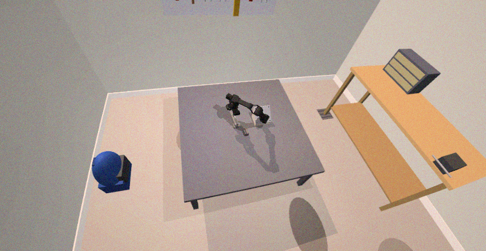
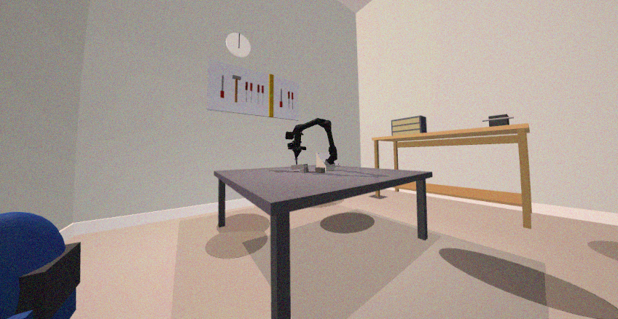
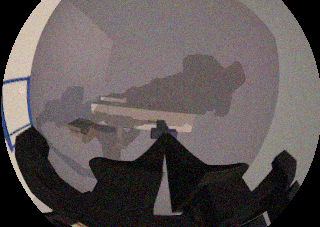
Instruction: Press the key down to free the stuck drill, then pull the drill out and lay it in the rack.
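My gripper [image 2: 296,162] [image 3: 166,135] is shut with nothing visible between its fingers. It points down over a long pale block [image 3: 170,118], low above the table. A small dark blue piece [image 3: 161,128] shows right at the fingertips at the block's near edge; whether they touch it I cannot tell. A small brownish block with a dark top [image 3: 84,133] is to the left in the wrist view; a small block [image 1: 245,132] [image 2: 304,168] also shows in the top and exterior views. Which parts are the key, drill and rack is too small and shadowed to tell.
The grey table [image 1: 211,167] [image 2: 277,190] carries the arm. A pale plate [image 1: 267,111] lies by the arm's base, and a white upright wedge [image 2: 320,162] stands near it. A wooden workbench [image 1: 402,118] [image 2: 455,132] is to the right. The arm's shadow darkens the blocks.
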Controlling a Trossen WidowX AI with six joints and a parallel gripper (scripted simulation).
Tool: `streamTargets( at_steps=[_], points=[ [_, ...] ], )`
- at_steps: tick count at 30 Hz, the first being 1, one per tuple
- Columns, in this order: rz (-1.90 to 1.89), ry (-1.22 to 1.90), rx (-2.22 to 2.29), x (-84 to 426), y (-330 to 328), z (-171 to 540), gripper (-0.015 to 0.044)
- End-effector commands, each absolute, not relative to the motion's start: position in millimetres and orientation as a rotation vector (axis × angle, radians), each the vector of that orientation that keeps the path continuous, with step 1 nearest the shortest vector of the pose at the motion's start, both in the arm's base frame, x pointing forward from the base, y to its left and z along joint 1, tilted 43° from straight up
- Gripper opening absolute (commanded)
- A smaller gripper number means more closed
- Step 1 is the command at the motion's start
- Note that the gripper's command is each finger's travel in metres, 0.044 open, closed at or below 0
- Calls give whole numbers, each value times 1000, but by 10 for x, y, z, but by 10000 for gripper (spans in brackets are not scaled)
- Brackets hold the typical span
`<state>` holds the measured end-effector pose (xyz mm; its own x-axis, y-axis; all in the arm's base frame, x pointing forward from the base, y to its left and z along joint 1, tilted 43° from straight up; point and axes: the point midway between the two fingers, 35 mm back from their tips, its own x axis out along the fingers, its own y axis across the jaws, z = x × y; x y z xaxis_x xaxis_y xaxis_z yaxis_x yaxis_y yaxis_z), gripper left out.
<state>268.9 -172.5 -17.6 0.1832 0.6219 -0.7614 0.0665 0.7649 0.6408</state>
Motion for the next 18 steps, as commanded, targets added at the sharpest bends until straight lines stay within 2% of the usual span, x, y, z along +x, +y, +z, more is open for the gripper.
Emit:
streamTargets(
  at_steps=[1,18],
  points=[
    [480,1392,649,2689,-1510,-316,0],
    [481,1391,649,2703,-1481,-335,0]
  ],
)
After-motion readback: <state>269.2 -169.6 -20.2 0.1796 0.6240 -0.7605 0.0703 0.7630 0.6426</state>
